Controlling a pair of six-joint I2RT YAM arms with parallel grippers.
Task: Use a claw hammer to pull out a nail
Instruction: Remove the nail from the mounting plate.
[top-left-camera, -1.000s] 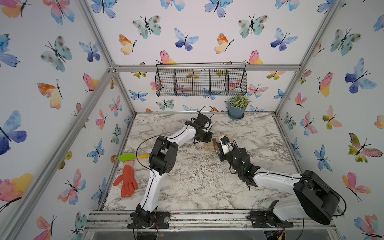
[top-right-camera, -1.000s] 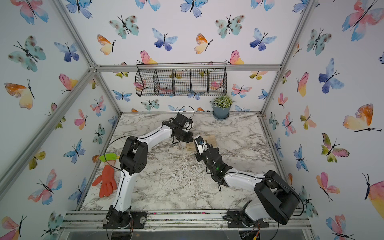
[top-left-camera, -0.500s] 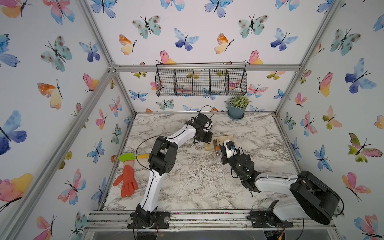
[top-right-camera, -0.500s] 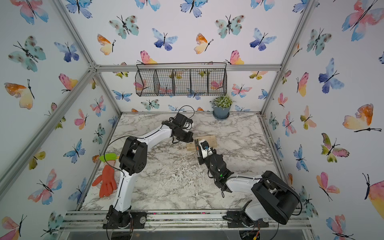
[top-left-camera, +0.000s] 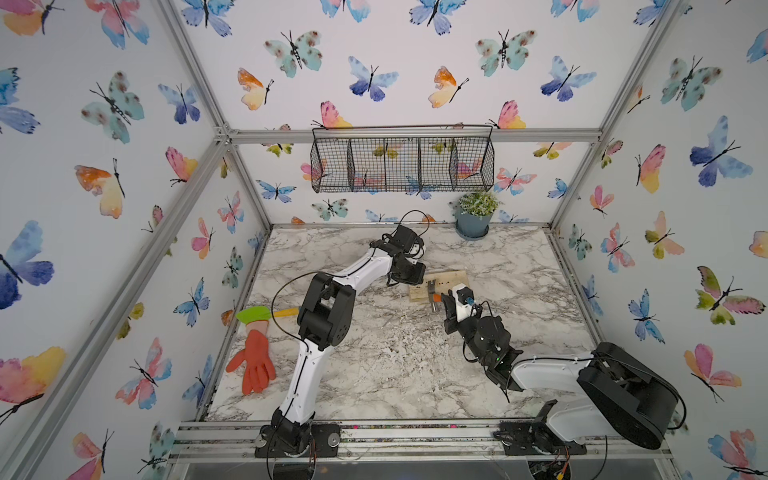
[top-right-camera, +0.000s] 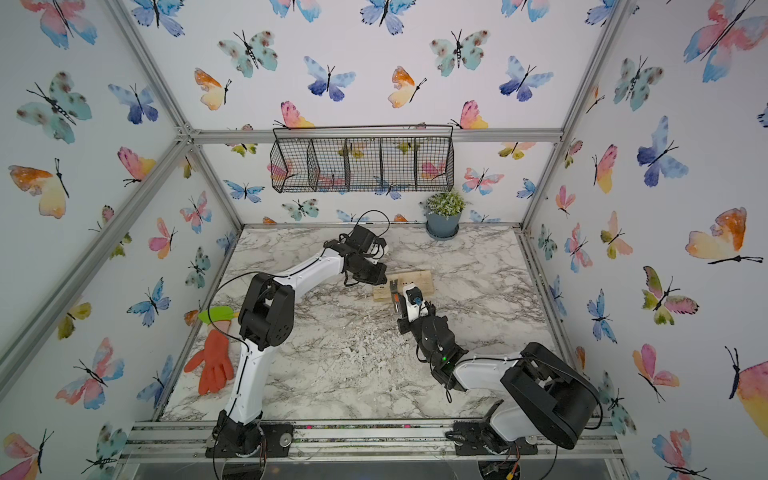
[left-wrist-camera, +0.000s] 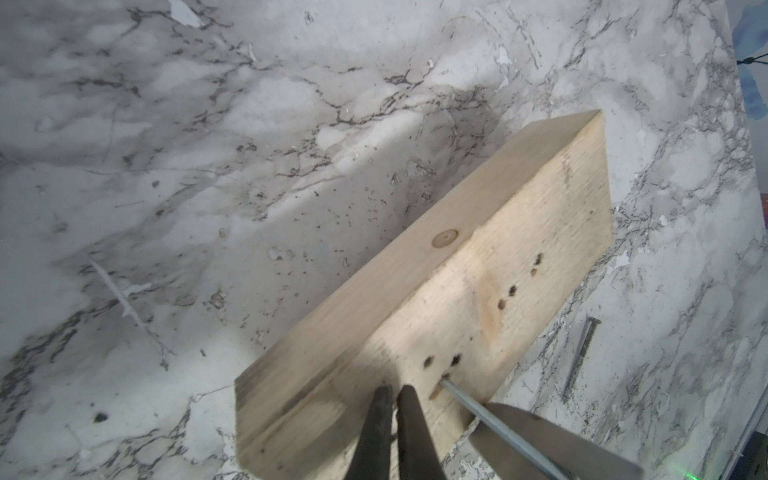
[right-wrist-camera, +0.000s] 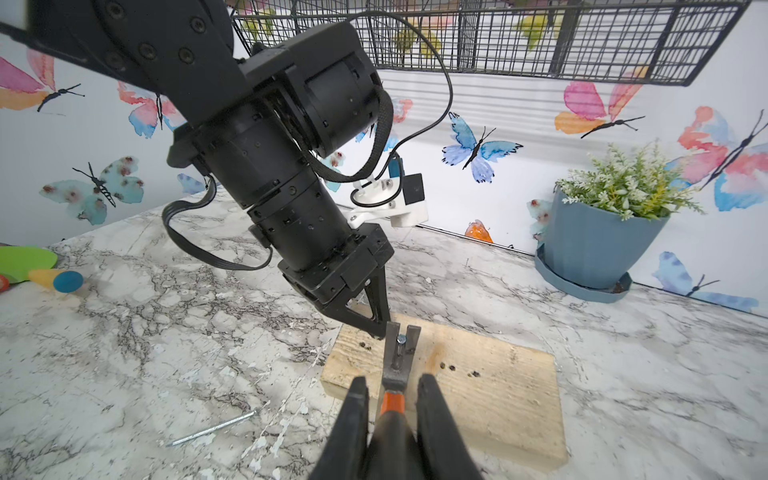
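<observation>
OK, right fingers clamped on the claw hammer: black handle squeezed btwn them, orange neck poking out just past the tips, steel head out front over the wood block. The forked claw is hooked on the nail, and the right wrist cam shows the nail head sitting right in the fork. From the left wrist cam the shank comes out of the block at a slant, w/ bare steel showing btwn its hole and the claw and the tip in the wood. Left fingers pinched together, nothing btwn them, tips resting on the block's top face just beside the claw, at the end nearer my left arm. Block lies flat on the counter, toward the back in both top views. A scatter of holes runs further along its top face. Two loose nails lie flat on the counter near the block, not touching it, apart from both sets of fingers. Plant pot in the back right corner, wire basket on the back wall, orange glove at the counter's left edge.
</observation>
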